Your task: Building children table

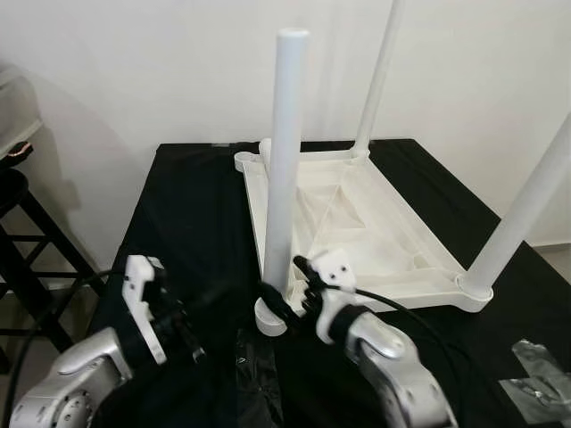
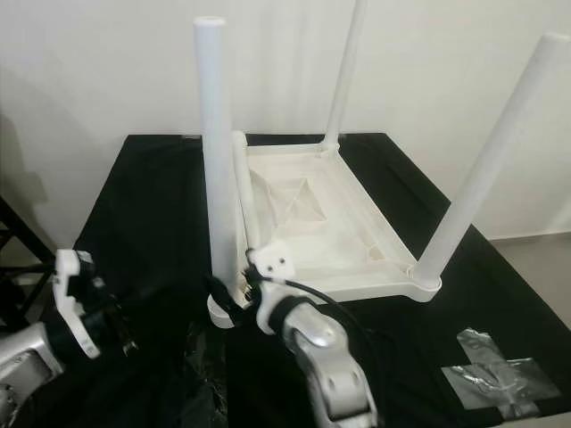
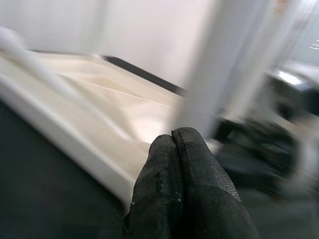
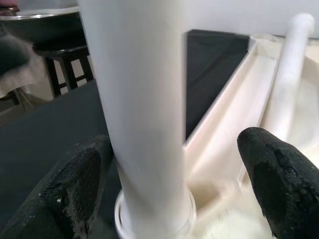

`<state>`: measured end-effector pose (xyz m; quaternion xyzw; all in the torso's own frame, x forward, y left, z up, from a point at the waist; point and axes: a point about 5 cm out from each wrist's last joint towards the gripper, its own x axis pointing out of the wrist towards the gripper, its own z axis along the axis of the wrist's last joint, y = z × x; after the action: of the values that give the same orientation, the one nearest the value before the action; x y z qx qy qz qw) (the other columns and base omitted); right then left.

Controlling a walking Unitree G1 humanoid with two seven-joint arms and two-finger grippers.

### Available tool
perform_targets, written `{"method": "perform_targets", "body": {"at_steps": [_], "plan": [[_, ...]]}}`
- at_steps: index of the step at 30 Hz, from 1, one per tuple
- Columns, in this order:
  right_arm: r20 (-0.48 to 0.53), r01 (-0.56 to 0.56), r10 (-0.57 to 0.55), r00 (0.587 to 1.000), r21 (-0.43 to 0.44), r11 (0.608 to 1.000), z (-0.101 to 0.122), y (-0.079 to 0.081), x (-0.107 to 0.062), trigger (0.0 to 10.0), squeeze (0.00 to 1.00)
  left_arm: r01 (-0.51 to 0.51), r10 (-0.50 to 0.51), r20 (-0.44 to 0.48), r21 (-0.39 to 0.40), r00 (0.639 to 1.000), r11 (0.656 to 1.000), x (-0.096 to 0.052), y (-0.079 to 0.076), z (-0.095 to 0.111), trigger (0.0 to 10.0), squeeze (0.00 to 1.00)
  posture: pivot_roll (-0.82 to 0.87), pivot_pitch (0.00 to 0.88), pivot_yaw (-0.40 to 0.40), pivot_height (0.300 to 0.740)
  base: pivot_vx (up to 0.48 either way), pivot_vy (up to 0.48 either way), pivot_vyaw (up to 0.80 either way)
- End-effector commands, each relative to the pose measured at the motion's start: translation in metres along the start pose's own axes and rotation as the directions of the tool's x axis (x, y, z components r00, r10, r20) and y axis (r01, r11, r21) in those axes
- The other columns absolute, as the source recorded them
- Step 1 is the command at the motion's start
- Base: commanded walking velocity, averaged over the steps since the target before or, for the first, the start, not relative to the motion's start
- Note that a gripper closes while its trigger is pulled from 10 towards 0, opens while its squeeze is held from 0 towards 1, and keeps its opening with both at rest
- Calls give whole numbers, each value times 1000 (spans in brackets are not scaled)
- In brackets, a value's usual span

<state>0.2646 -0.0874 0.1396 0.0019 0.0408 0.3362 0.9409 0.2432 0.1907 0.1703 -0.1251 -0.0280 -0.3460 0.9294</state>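
Tabletop (image 1: 357, 214), white plastic, lay upside down on a table (image 1: 187, 205) covered in black cloth, its underside ribs facing up. Three legs stood upright in corner sockets: a near leg (image 1: 287, 160) at the corner closest to the robot, a far leg (image 1: 379, 76) at 12 o'clock, and a third leg (image 1: 526, 209) at the 3 o'clock corner. A loose leg (image 2: 244, 192) lay flat inside the tray along its 9 o'clock rim.

Right gripper (image 1: 287, 299) sat at the base of the near leg, just above its round socket (image 1: 268, 319). In the right wrist view its fingers (image 4: 281, 174) were spread wide, one on each side of the leg, which stood between them closer to one finger; whether that finger touched the leg could not be told. The other finger stood clear of the leg, over the tray's inside.

Left gripper (image 1: 192, 343) hung high at 7 o'clock from the socket, over the black cloth and apart from the tabletop. In the left wrist view its fingers (image 3: 187, 184) were pressed together with nothing between them, pointing toward the blurred tray rim and the near leg.

Strips of grey tape (image 2: 495, 374) lay crossed on the cloth at 4 o'clock. A dark stool (image 1: 27, 241) stood beside the table at 9 o'clock.
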Motion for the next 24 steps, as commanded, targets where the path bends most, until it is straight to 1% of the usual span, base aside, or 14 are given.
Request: {"method": "perform_targets", "body": {"at_steps": [1, 2, 3, 5, 6, 7, 8, 9, 10, 11, 14, 19, 21, 24], "plan": [[46, -19, 19, 999, 1, 1000, 4, -1, -12, 10000, 1000, -151, 150, 34, 51, 988, 987, -4, 9, 5, 10000, 0, 42, 0, -33, 740, 0, 0, 0], [46, -19, 19, 999, 1, 1000, 4, -1, -12, 10000, 1000, -151, 150, 34, 51, 988, 987, -4, 9, 5, 10000, 0, 42, 0, -33, 740, 0, 0, 0], [55, -29, 29, 998, 12, 999, 3, -1, -20, 10000, 1000, -263, 261, 55, 50, 964, 963, -8, 16, 8, 10000, 0, 39, 0, -27, 740, 0, 0, 0], [62, -36, 35, 997, 14, 999, 4, -2, -26, 10000, 1000, -346, 345, 68, 10, 936, 938, -12, 21, 7, 10000, 0, 36, 0, -26, 740, 0, 0, 0], [64, -27, 25, 998, 23, 999, 2, -5, -33, 10000, 639, -411, 411, 62, -8, 910, 912, -16, 22, 4, 10000, 0, 32, 0, -24, 740, 0, 0, 0], [64, -27, 25, 998, 23, 999, 2, -5, -33, 10000, 639, -411, 411, 62, -8, 910, 912, -16, 22, 4, 10000, 0, 32, 0, -24, 740, 0, 0, 0], [64, -10, 8, 998, 31, 999, 1, -8, -39, 10000, 239, -463, 463, 49, -5, 885, 886, -19, 22, 0, 10000, 0, 30, 0, -25, 740, 0, 0, 0], [64, -10, 8, 998, 31, 999, 1, -8, -39, 10000, 239, -463, 463, 49, -5, 885, 886, -19, 22, 0, 10000, 0, 30, 0, -25, 740, 0, 0, 0], [67, 1, -4, 998, 46, 999, -1, -11, -42, 10000, 0, -526, 524, 70, 29, 849, 850, -21, 19, -2, 10000, 0, 27, 0, -24, 740, 0, 0, 0], [69, 4, -8, 998, 68, 998, -2, -12, -43, 10000, 0, -598, 598, 30, 107, 801, 794, -24, 18, -9, 10000, 0, 27, 0, -24, 740, 0, 0, 0], [65, -14, 8, 998, 90, 996, -5, -14, -41, 10000, 0, -610, 614, -37, 83, 788, 788, -22, 13, -20, 10000, 0, 24, 0, -30, 740, 0, 0, 0], [68, -43, 37, 997, 94, 995, -5, -14, -40, 10000, 0, -617, 620, -26, 73, 784, 784, -20, 11, -19, 10000, 0, 23, 0, -30, 740, 0, 0, 0], [69, -50, 43, 997, 99, 994, -4, -14, -41, 10000, 0, -572, 575, -28, 85, 817, 816, -18, 4, -21, 10000, 0, 24, 0, -34, 740, 0, 0, 0], [71, -53, 46, 996, 103, 993, -3, -15, -42, 10000, 0, -566, 568, -13, 80, 823, 821, -17, -2, -22, 10000, 0, 15, 0, -36, 740, 0, 0, 0]]}}
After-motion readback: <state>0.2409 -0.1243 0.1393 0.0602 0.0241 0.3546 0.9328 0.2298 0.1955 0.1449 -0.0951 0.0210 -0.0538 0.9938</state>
